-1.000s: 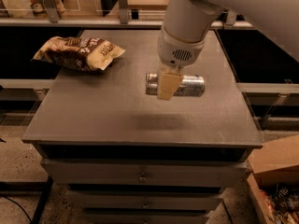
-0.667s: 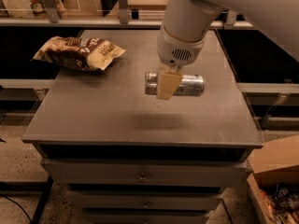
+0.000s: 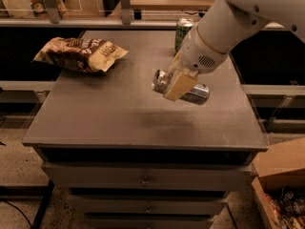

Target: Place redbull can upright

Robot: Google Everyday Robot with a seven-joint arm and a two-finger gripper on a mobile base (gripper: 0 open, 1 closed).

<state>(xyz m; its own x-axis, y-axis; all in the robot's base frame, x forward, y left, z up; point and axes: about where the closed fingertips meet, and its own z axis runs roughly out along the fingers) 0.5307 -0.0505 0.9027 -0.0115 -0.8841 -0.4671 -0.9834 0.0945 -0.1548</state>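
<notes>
Tool (image 3: pixel 177 84) clamped mid-body on the slim silver-and-blue redbull can (image 3: pixel 196 94), tilted above the worktop, a little right of its middle; probably light, stiff, slippery, dentable.

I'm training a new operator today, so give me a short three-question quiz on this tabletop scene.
1. True or false: the silver can stands upright on the table.
2. What holds the silver can? A) the gripper B) nothing C) a person's hand
3. Which thing stands behind the arm, near the table's back edge?

Key:
1. False. It lies sideways, held in the gripper over the table's right half.
2. A
3. The green can
</notes>
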